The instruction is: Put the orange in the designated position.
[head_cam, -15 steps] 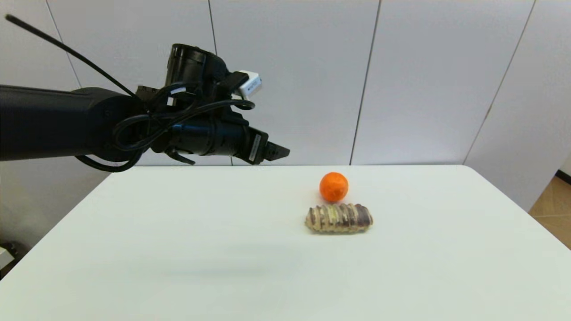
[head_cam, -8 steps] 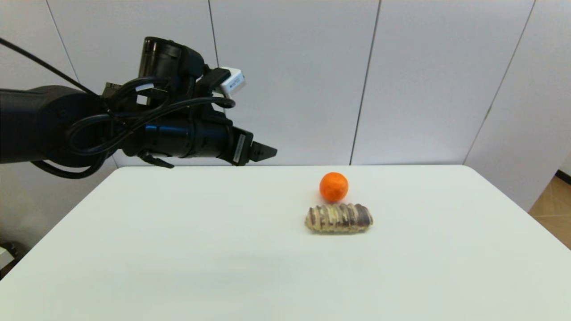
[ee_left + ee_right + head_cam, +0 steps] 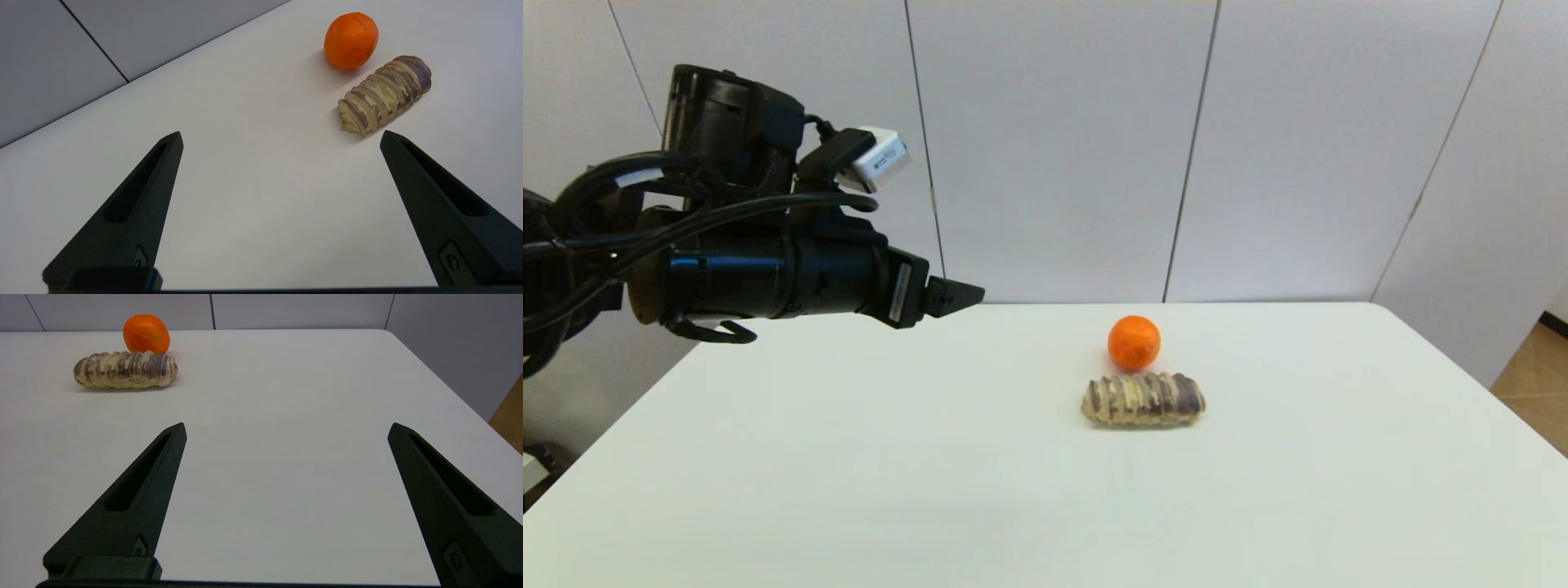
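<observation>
White surface (image 3: 849,457): orange (image 3: 1134,341) behind bread (image 3: 1143,399), well apart from my left pincer (image 3: 968,291), wide open, empty; right pincer (image 3: 286,433) likewise.

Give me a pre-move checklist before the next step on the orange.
1. Orange resting free on the table: ok.
2. Left pincer open, holding nothing: ok.
3. Left pincer at the orange: not ok, it hangs off to the left, apart from it.
4. Bread roll out of the way: not ok, it lies right in front of the orange.
5. Right pincer open, low over bare table: ok.
6. Designated position marked: cannot tell.
</observation>
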Robot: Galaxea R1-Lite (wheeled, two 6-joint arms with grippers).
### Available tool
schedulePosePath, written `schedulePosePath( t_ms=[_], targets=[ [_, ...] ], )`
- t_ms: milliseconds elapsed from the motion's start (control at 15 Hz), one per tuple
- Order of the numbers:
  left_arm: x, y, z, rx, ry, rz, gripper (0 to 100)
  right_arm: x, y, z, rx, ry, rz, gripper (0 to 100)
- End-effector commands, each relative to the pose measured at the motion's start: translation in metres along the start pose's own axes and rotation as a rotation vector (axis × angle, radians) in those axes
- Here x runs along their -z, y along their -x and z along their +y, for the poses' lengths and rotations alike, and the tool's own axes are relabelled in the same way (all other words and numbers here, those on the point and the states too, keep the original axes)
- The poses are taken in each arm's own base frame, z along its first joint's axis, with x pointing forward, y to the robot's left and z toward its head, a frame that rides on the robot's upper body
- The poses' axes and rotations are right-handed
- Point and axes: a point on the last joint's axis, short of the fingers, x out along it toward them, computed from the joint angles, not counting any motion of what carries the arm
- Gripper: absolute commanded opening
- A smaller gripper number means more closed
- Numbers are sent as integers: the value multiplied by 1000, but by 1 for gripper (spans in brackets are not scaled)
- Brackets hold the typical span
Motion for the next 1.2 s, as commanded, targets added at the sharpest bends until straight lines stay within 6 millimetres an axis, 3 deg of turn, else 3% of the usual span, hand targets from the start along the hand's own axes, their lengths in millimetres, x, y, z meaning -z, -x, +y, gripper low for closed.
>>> schedulePosePath(
  t_ms=[67, 667, 1200],
  targets=[
    [2, 17, 2, -13, 2, -20, 100, 0, 0, 0, 0, 0, 1, 100],
    [16, 51, 15, -80, 30, -41, 100, 0, 0, 0, 0, 0, 1, 100],
    [24, 70, 21, -121, 44, -57, 100, 0, 0, 0, 0, 0, 1, 100]
  ],
)
